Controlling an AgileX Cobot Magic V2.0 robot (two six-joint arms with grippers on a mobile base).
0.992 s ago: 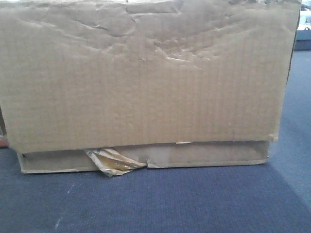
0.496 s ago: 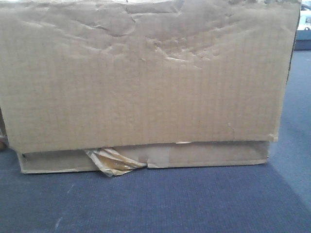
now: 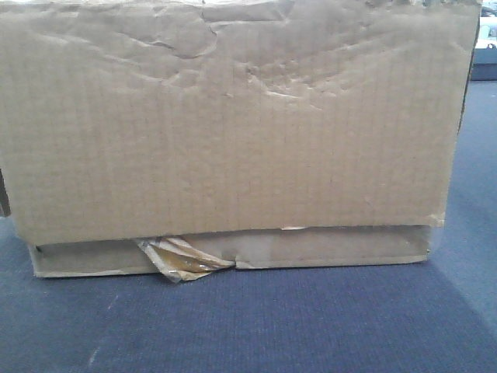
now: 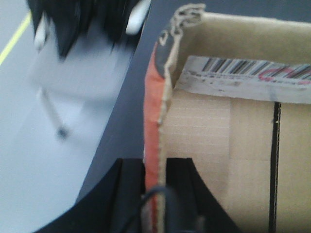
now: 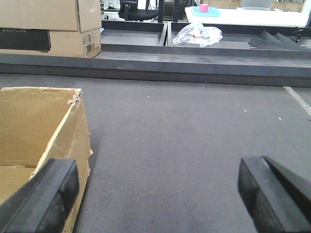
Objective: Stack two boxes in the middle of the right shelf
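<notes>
Gripping entry, left hand (image 4: 155, 194): its two black fingers are clamped from above on one upright wall of the tall box (image 3: 233, 124), one finger inside and one outside. The pinch sits at the torn rim, just beside a strip of orange tape (image 4: 151, 107). A rim pinch is probably used because the box is far too wide for one hand to span.

Right hand (image 5: 160, 194): fingers spread wide apart and holding nothing. It hovers low over the counter (image 3: 248, 326), just off the opposite wall of the tall box. This looks like a lining-up for a matching rim grasp, so the load could be shared.

Tall box: brown corrugated, front face creased, top open, with a barcode label (image 4: 243, 77) on an inner wall.

Lower strip (image 3: 334, 247): part of the tall box itself, showing under its hanging front flap, with yellowish peeling tape (image 3: 180, 260) curling out at the lower left.

Stack: not yet formed; the tall box rests on the dark felt counter.

Right shelf, middle level: not seen in any view, so the transfer is judged not yet done.

Beyond the tall box, well apart: printed cartons (image 5: 48, 24) and a crumpled plastic bag (image 5: 197, 35).

Risk: a thin, frayed wall may bend or tear under a lift.
</notes>
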